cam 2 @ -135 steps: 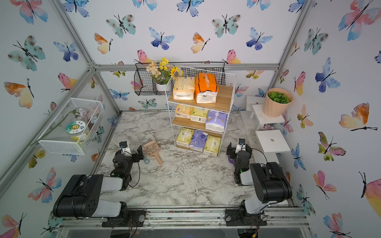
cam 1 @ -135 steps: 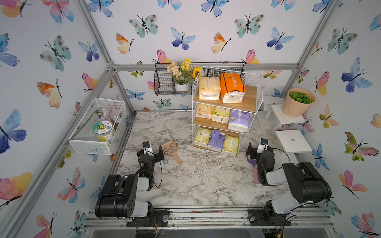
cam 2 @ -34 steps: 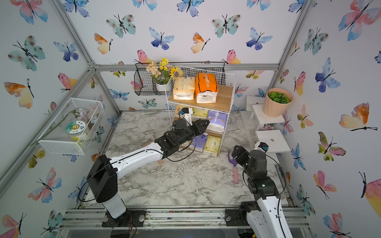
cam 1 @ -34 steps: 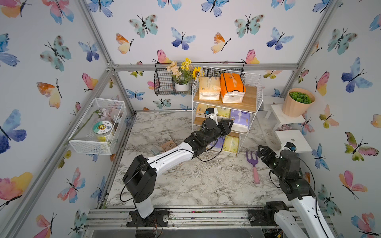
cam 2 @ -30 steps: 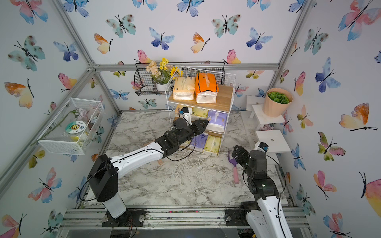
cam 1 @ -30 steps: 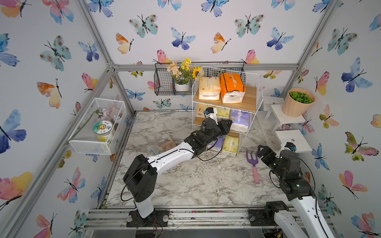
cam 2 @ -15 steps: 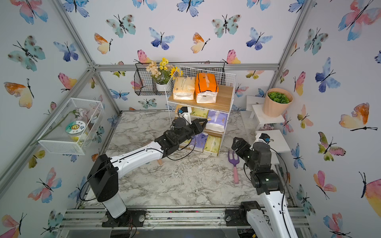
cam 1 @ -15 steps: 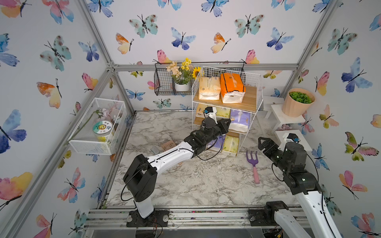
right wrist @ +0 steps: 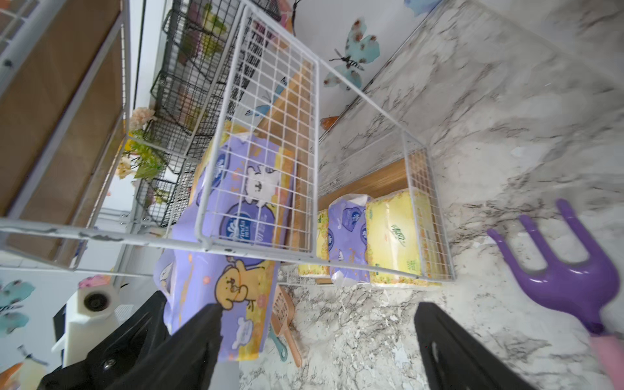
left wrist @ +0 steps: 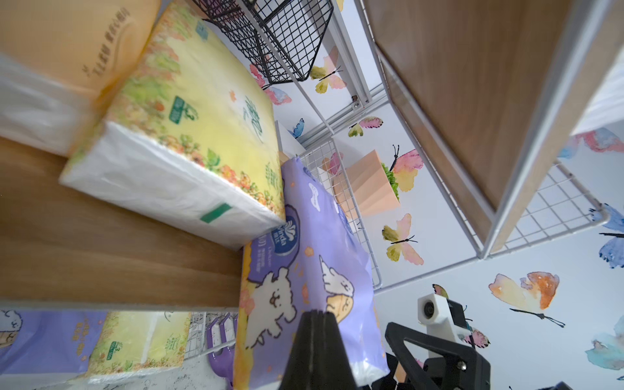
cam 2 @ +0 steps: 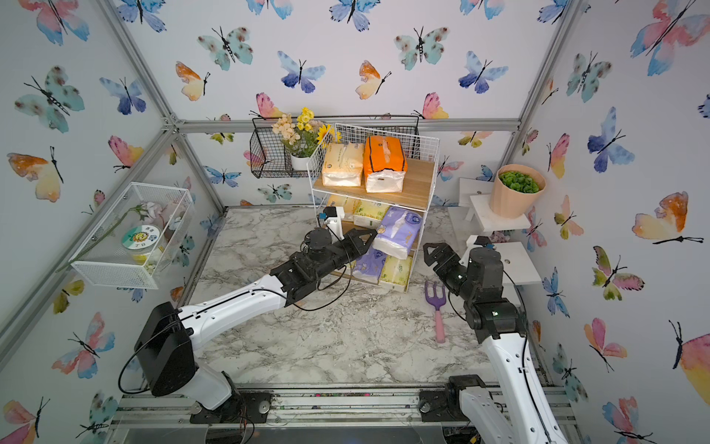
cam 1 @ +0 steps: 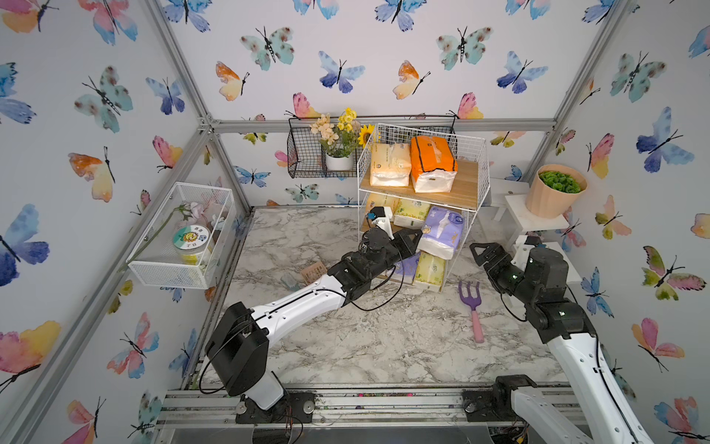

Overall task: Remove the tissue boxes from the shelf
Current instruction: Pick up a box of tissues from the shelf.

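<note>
**Left gripper** (cam 1: 417, 237): jaws together, pinched on the near end of a lavender tissue pack (cam 1: 442, 232). The pack runs straight ahead of the fingertips. It lies on the middle tier of the shelf (cam 1: 466, 180), with its near end overhanging the board's front edge. In the left wrist view one black finger (left wrist: 315, 347) lies across the pack's printed wrapper.

- Beside the gripper, on the same board, a yellow-green pack (cam 1: 411, 215) lies against the held one.
- Above the gripper, the top tier carries a peach pack (cam 1: 388, 163) and an orange pack (cam 1: 432, 157).
- Below the gripper, the bottom tier holds further packs (cam 1: 432, 269).

**Right gripper** (cam 1: 485, 254): jaws wide apart, holding nothing, in the air just off the shelf's mesh side — a purple rake (cam 1: 470, 303) lies on the marble table (cam 1: 365, 338) below it.
</note>
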### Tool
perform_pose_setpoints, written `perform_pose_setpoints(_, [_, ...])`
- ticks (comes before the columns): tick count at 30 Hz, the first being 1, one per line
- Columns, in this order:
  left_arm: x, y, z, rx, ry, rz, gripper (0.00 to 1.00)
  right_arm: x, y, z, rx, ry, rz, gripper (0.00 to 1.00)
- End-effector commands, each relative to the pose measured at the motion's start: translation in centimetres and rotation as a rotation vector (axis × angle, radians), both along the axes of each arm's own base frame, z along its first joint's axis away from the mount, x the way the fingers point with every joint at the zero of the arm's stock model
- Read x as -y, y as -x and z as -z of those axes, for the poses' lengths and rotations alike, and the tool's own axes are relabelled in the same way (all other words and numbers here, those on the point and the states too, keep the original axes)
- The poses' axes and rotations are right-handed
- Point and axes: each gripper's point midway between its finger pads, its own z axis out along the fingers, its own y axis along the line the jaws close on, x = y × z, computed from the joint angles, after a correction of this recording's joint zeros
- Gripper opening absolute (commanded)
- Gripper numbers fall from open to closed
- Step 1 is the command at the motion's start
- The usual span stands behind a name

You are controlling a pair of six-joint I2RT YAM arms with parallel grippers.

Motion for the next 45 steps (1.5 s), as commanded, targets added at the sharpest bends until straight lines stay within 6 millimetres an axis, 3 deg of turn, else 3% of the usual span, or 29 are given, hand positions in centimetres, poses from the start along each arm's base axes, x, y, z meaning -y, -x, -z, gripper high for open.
perform_pose_setpoints(1, [-0.6, 0.8, -1.2, 0.008, 0.03, 0.011, 0.0, -2.9, -0.2, -2.3, 0.054, -0.176, -0.141, 0.98])
perform_pose_setpoints(5, [-0.2, 0.9, -1.1, 0.001, 0.033, 0.032, 0.0, -3.7, -0.4, -2.8, 0.076, -0.191, -0.192, 0.98])
perform_pose_setpoints(16, [0.4, 1.3, -0.6, -0.017, 0.031, 0.058, 0.0, -5.0, -0.3, -1.3, 0.02, -0.284, -0.258, 0.91])
perform_pose_setpoints(27, [1.0, 1.7, 0.0, -0.045, 0.033, 0.071, 0.0, -6.3, -1.6, -1.4, 0.008, -0.277, -0.348, 0.73])
perform_pose_setpoints(36, [1.5, 2.3, 0.0, -0.061, 0.044, 0.086, 0.0, -6.2, -1.9, -2.5, 0.062, -0.298, -0.342, 0.52])
perform_pose_setpoints(37, [1.5, 2.3, -0.1, -0.061, 0.049, 0.087, 0.02, -6.2, -1.8, -2.4, 0.059, -0.299, -0.338, 0.5])
perform_pose_setpoints(41, [1.4, 2.4, -1.0, -0.046, 0.067, 0.09, 0.3, -5.8, -1.7, -2.6, 0.073, -0.293, -0.315, 0.42])
perform_pose_setpoints(45, [0.6, 2.6, -2.0, -0.031, 0.08, 0.074, 0.67, -5.7, -1.3, -3.0, 0.095, -0.29, -0.315, 0.33])
